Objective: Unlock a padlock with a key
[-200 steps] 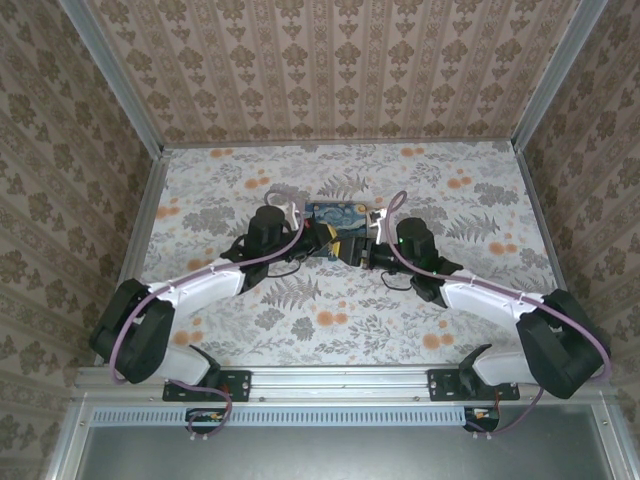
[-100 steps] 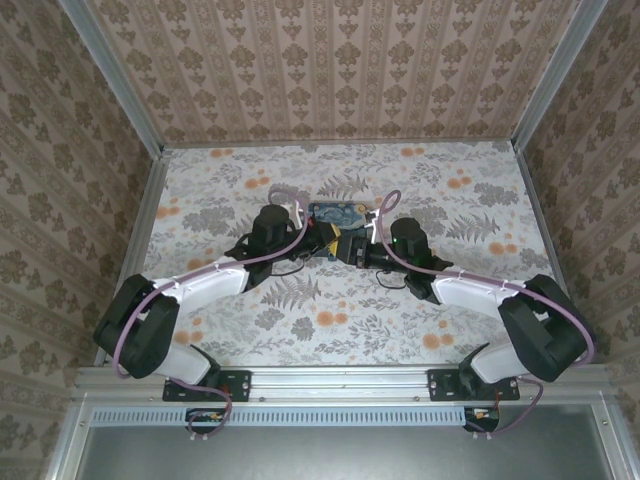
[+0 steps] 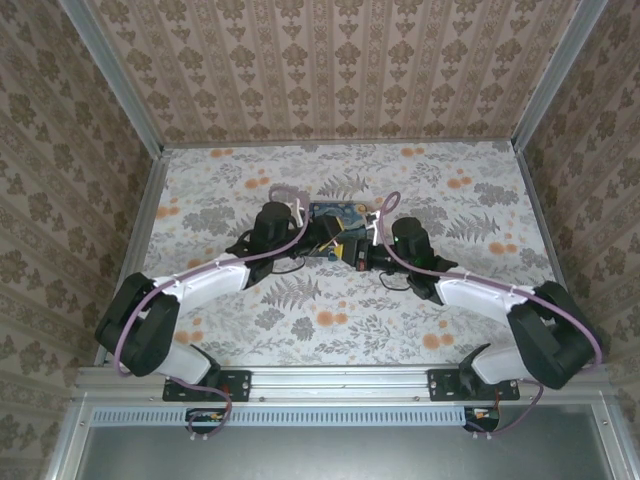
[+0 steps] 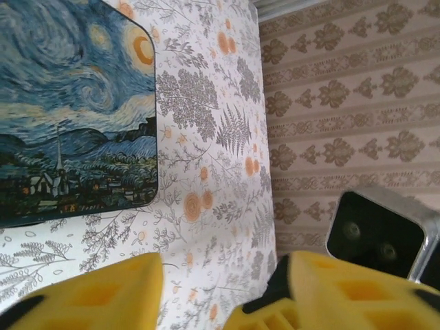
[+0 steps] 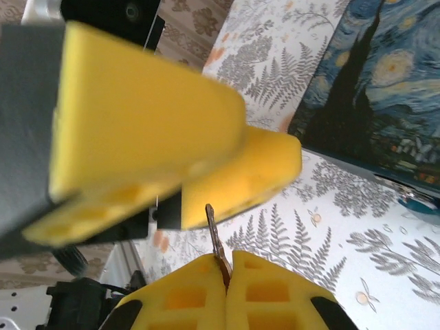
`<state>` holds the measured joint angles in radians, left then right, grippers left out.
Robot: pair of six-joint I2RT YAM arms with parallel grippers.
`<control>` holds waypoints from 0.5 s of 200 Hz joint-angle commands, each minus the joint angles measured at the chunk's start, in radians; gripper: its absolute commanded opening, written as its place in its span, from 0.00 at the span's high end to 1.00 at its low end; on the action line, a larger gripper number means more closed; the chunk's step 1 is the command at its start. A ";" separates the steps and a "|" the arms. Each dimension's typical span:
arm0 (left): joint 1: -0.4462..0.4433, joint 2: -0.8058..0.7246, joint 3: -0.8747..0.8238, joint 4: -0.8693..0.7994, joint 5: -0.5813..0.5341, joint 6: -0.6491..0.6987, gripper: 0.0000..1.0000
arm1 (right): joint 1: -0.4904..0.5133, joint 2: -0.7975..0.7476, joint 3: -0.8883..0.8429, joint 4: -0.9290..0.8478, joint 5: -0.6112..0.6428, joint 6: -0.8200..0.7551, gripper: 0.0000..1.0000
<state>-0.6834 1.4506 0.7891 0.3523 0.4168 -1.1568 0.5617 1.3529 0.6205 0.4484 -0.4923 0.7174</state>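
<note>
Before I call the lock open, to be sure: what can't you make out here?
Padlock: top external view, too small to pick out between the left gripper and right gripper.
Key: right wrist view, head buried in the right gripper's fingers.
Box: left wrist view, cut by the frame edge.

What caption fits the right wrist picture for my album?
Yellow fingers of the right gripper pinch a thin metal key beside a blue swirly-painted box.
</note>
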 commanded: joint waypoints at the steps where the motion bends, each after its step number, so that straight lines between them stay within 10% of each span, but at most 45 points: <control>1: 0.028 -0.076 0.040 -0.129 0.012 0.034 0.35 | 0.003 -0.093 0.054 -0.240 0.100 -0.207 1.00; 100: 0.040 -0.132 0.132 -0.481 0.060 -0.067 0.30 | 0.311 -0.127 0.089 -0.330 0.789 -0.724 1.00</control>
<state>-0.6300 1.3243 0.8860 -0.0319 0.4557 -1.1774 0.8093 1.2156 0.6853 0.1013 0.0414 0.1719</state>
